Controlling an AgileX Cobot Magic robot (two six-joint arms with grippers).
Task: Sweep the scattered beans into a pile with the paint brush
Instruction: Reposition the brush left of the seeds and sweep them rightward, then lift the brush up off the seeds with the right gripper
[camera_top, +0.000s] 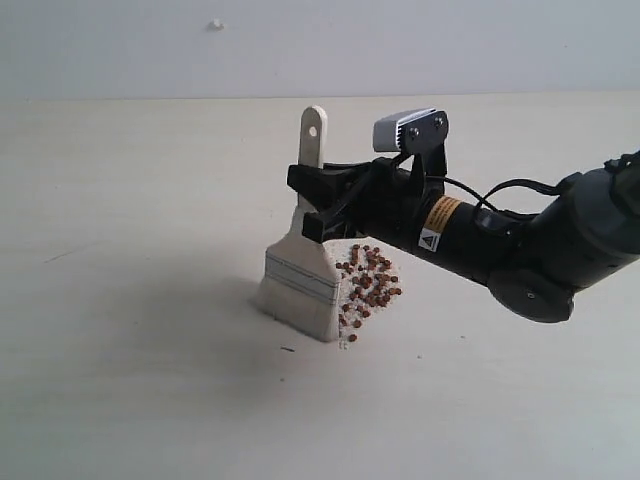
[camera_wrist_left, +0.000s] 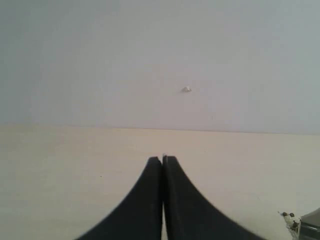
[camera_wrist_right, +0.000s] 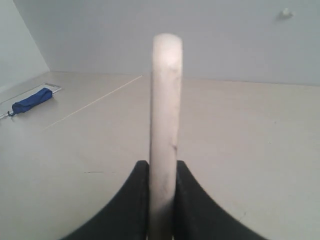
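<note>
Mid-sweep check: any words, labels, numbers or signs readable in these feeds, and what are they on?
Nothing is readable enough to quote.
Orange-yellow sticker on the right arm: dark print too small to read, plus a black warning triangle at its lower end.
On the paint brush: no print visible.
Blue object in the right wrist view: no marking legible.

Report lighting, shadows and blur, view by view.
Exterior view: soft, even light; a faint broad shadow lies on the table left of the paint brush; beans look fairly sharp. Left wrist view: the shut left claw is dark, soft-edged. Right wrist view: the brush handle in the right claw is close and blurred.
</note>
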